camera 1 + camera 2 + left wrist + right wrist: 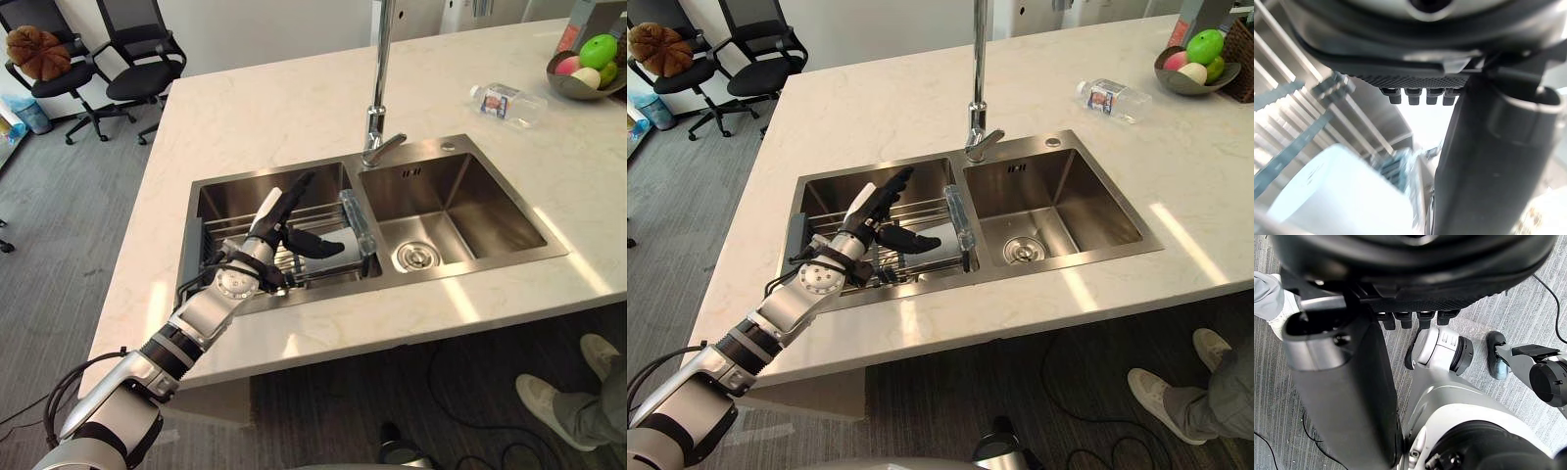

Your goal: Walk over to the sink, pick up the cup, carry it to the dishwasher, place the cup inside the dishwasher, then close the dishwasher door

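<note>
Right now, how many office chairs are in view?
2, on the floor past the counter's far left corner: the chair with a brown cushion, and the bare chair to its right. Others may be hidden.

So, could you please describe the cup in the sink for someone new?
Find the double steel sink in the pale marble counter and look into its left basin, where a wire rack lies. The cup sits at the rack's end beside the divider between the basins, just past the left hand. It is the one solid white thing there; everything around it is metal.
</note>
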You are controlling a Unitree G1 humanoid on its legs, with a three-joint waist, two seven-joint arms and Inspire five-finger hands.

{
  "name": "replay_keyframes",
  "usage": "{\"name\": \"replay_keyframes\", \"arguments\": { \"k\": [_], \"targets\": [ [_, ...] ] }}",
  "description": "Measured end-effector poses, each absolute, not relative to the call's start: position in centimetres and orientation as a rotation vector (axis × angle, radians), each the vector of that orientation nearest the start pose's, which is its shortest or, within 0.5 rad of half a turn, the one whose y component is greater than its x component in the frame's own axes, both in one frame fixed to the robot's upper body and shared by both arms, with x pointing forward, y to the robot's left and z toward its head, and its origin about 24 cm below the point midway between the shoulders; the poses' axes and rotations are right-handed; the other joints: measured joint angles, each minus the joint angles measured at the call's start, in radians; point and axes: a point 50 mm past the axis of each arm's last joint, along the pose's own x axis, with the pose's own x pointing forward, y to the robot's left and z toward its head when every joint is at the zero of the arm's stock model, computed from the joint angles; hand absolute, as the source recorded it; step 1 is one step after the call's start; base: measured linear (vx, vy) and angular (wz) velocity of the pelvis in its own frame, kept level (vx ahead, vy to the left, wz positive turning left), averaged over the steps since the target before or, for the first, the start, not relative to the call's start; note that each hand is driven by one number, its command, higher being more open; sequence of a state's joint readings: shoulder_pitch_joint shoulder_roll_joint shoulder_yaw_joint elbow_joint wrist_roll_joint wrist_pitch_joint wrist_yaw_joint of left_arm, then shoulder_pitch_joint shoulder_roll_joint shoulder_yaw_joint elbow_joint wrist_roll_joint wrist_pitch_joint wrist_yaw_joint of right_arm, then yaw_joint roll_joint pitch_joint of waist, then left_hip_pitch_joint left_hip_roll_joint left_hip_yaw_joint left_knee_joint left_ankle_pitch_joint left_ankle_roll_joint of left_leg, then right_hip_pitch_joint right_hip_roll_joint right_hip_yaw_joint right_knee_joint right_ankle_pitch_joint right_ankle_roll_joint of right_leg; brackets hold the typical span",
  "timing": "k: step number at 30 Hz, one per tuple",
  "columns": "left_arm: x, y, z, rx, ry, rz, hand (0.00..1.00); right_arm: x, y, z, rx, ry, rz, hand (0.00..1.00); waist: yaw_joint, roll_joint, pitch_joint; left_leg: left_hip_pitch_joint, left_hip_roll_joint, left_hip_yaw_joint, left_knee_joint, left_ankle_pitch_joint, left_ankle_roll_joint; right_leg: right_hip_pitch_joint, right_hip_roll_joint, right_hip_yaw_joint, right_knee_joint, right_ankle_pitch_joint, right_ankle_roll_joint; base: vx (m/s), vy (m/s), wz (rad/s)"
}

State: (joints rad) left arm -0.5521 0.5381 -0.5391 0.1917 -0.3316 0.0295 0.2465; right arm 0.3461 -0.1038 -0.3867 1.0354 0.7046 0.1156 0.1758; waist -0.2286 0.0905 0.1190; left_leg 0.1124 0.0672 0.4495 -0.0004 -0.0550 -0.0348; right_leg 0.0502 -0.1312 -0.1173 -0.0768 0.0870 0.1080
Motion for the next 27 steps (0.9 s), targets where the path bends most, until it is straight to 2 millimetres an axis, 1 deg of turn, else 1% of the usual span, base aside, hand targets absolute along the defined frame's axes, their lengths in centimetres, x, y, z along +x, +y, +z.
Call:
{"name": "replay_keyframes", "arguments": {
  "k": [1, 7, 12, 22, 27],
  "targets": [
    [33.08, 13.37, 12.09, 0.330, -0.189, -0.196, 1.00, -2.17, -22.66, -16.46, 0.823, 1.111, -0.791, 1.00, 0.002, -0.002, 0.002, 0.001, 0.000, 0.000, 0.000, 0.000, 0.000, 0.000, 0.000, 0.000, 0.002, 0.000, 0.000, 0.00, 0.000, 0.00],
    [33.31, 13.56, 12.39, 0.288, -0.205, -0.155, 1.00, -2.21, -22.54, -16.49, 0.827, 1.115, -0.791, 1.00, 0.009, -0.009, 0.006, 0.002, 0.001, 0.001, 0.000, 0.001, 0.000, 0.000, 0.000, 0.000, 0.002, 0.000, 0.000, 0.00, 0.000, 0.00],
    [33.41, 13.81, 12.38, 0.341, -0.219, -0.140, 1.00, -2.30, -22.13, -16.59, 0.838, 1.122, -0.790, 1.00, 0.009, -0.025, 0.012, 0.002, 0.001, 0.003, -0.004, 0.002, 0.000, -0.002, 0.002, 0.000, 0.002, 0.000, 0.000, 0.00, 0.000, 0.00],
    [33.36, 13.69, 12.47, 0.444, -0.253, -0.141, 1.00, -2.42, -21.95, -16.64, 0.844, 1.127, -0.793, 1.00, 0.008, -0.029, 0.010, 0.002, 0.000, 0.005, -0.004, 0.002, 0.000, -0.004, 0.001, 0.000, 0.002, 0.000, 0.000, 0.00, 0.000, 0.00],
    [33.31, 13.49, 12.41, 0.496, -0.262, -0.170, 1.00, -2.52, -21.90, -16.65, 0.848, 1.132, -0.796, 1.00, 0.007, -0.030, 0.010, 0.002, 0.000, 0.006, -0.004, 0.002, 0.000, -0.005, 0.002, 0.001, 0.002, 0.000, 0.000, 0.00, 0.000, 0.00]
  ]
}}
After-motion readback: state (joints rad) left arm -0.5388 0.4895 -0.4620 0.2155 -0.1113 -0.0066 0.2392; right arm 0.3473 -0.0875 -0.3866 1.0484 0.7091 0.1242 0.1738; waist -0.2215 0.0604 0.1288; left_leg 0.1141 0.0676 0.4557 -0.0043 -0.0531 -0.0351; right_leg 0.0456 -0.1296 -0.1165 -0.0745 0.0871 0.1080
